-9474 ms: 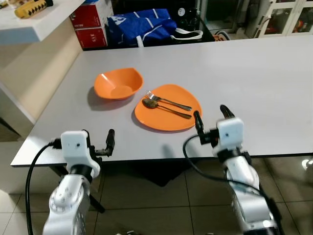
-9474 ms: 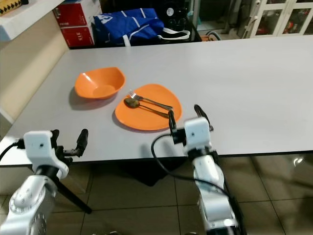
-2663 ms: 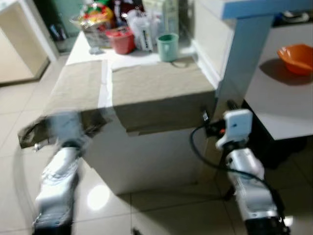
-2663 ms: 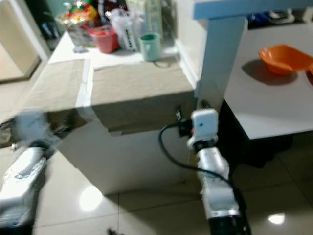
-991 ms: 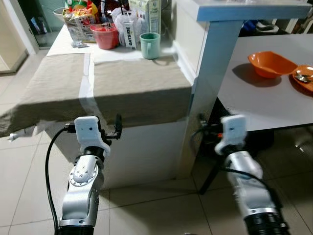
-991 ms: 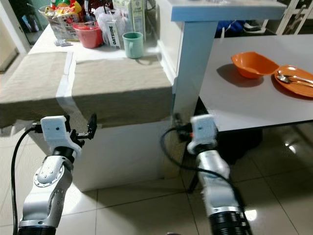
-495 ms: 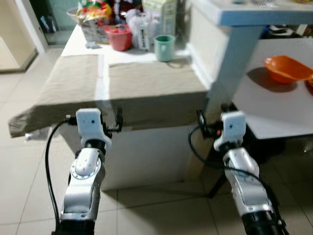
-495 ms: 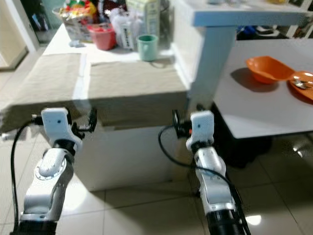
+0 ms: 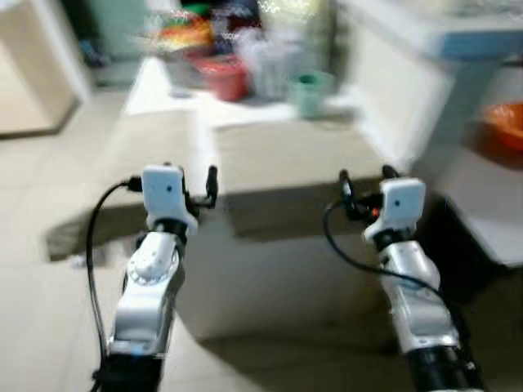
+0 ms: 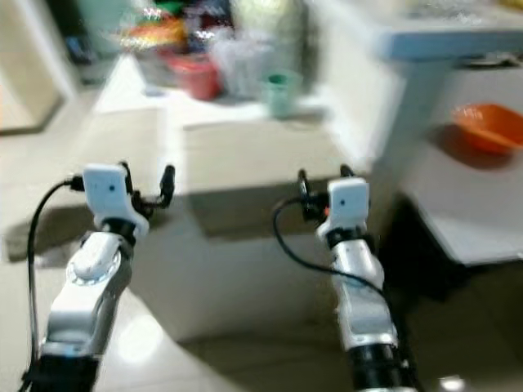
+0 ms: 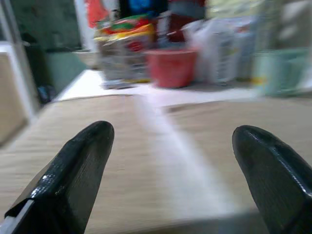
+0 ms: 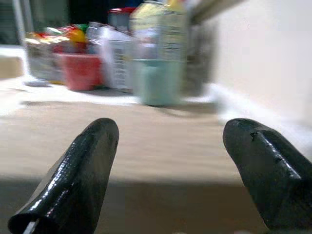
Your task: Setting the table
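A pale green cup [image 12: 158,80] stands at the back of a counter covered in beige cloth [image 9: 270,155], also seen as the blurred cup [image 9: 310,91]. An orange bowl [image 10: 490,126] sits on the white table [image 10: 462,224] to my right. My left gripper [image 9: 196,192] and right gripper [image 9: 365,184] are both raised at the counter's near edge. Each is open with nothing between its fingers. The left wrist view looks between wide fingers [image 11: 73,170] across the cloth. In the right wrist view the fingers [image 12: 83,170] frame the cup well ahead.
A red tub [image 11: 170,66], snack bags [image 11: 124,48], a clear bag and a carton [image 12: 161,34] crowd the counter's back. A blue-topped white pillar [image 10: 409,90] stands between counter and table. Tiled floor [image 9: 49,269] lies to the left. The head views are blurred.
The whole picture has shifted and blurred, so the camera has moved. Both grippers sit a little higher against the counter edge. Nothing was taken hold of.
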{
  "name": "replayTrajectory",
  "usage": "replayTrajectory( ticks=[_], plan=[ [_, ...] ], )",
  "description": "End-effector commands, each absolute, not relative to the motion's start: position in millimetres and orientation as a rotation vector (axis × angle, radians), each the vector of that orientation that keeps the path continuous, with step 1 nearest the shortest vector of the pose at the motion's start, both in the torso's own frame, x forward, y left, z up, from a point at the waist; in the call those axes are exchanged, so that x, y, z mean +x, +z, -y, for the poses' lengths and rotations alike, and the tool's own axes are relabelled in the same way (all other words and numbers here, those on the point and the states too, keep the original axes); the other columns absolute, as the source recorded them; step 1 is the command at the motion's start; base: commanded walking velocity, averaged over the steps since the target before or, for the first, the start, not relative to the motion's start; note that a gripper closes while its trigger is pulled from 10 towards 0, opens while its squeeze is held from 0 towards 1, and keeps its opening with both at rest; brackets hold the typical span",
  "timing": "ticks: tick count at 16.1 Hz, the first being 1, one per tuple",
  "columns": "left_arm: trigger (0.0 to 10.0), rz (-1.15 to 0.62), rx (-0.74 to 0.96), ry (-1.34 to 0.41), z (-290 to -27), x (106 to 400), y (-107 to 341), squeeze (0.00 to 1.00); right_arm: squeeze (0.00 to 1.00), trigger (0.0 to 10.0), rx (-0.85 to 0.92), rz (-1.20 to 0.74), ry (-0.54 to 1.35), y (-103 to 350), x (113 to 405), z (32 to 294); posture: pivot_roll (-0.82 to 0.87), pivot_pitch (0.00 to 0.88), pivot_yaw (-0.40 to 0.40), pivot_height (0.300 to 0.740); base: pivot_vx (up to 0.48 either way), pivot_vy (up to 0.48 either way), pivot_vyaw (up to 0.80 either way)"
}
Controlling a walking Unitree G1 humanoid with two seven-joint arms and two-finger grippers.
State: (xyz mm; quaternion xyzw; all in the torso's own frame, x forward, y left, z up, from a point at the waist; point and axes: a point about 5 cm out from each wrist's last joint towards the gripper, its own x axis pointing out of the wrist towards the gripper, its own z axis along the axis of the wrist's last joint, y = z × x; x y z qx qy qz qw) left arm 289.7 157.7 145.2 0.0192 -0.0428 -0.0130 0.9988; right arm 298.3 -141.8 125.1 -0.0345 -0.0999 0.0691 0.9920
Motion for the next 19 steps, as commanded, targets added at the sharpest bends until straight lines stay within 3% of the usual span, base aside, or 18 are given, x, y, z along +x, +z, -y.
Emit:
replayTrajectory(
  ticks=[1, 5, 11, 19],
  plan=[
    [10.0, 0.086, 0.045, -0.027, -157, 291, 148, 0.0, 0.0, 10.0, -0.082, 0.196, 0.141, 124, 297, 143, -0.17, 0.0, 0.061, 0.74, 0.405, 0.259, 0.0],
    [10.0, 0.082, 0.089, -0.058, -153, 295, 152, 0.0, 0.0, 10.0, -0.073, 0.194, 0.139, 122, 295, 138, -0.17, 0.0, 0.081, 0.74, 0.437, 0.066, 0.0],
    [10.0, 0.079, 0.094, -0.096, -146, 297, 156, 0.0, 0.0, 10.0, -0.089, 0.191, 0.128, 121, 293, 137, -0.17, 0.0, 0.096, 0.74, 0.0, 0.0, 0.0],
    [10.0, 0.062, 0.092, -0.101, -143, 298, 154, 0.0, 0.0, 10.0, -0.09, 0.175, 0.131, 117, 287, 136, -0.18, 0.0, 0.103, 0.74, 0.135, -0.413, 0.0]
  ],
)
